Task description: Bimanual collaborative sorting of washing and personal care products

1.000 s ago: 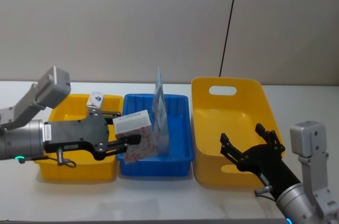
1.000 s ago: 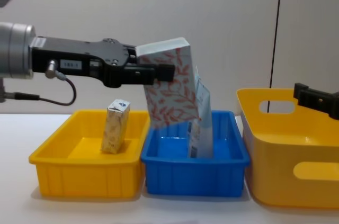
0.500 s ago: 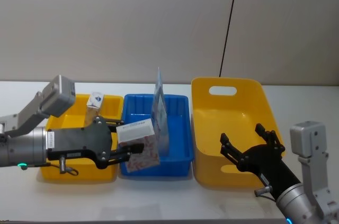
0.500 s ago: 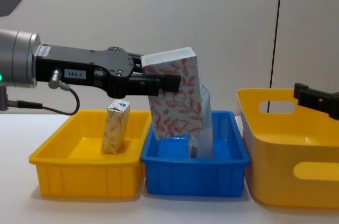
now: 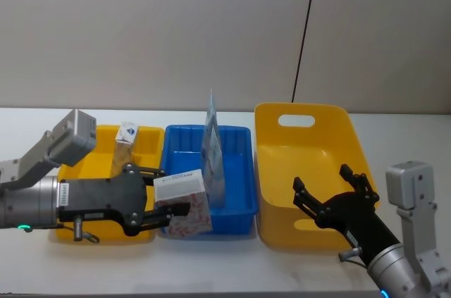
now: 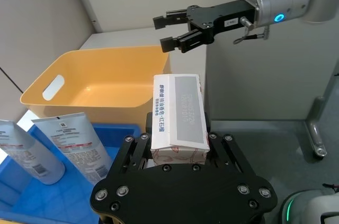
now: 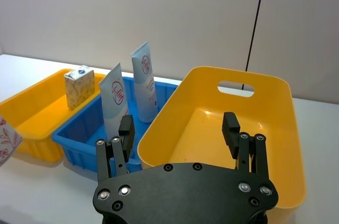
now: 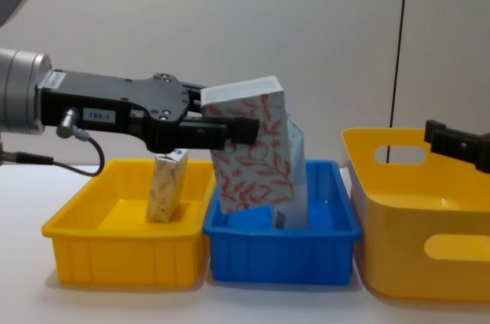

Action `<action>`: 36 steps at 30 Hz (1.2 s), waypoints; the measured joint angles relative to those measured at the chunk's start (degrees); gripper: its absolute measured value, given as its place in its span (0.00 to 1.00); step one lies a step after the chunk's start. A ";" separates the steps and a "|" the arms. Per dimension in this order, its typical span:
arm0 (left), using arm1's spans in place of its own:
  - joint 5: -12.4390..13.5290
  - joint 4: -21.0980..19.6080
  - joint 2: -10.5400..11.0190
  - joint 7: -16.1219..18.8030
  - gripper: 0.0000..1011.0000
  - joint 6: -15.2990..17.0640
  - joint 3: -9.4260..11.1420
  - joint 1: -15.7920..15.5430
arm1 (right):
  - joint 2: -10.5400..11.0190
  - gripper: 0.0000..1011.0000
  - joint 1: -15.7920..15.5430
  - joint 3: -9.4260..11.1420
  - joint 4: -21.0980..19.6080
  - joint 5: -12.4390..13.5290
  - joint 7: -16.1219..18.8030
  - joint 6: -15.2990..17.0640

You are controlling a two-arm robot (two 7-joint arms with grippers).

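A white table (image 5: 211,263) carries three plastic bins set in a row across it, all resting upright on their bases. On the robot's left stands a small yellow bin (image 8: 122,255), shallow and rectangular. Just beside it, at the middle, sits a blue bin (image 8: 279,255) of about the same height and depth, their long sides close together. On the right stands a large yellow bin (image 5: 310,157), taller and wider than the other two, with an oval handle slot cut into its far wall and another in its near wall.
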 joint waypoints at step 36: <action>-1.52 -0.62 1.59 -3.12 0.39 -1.78 1.63 -0.57 | -0.51 0.99 0.84 0.27 0.57 0.41 0.97 -1.32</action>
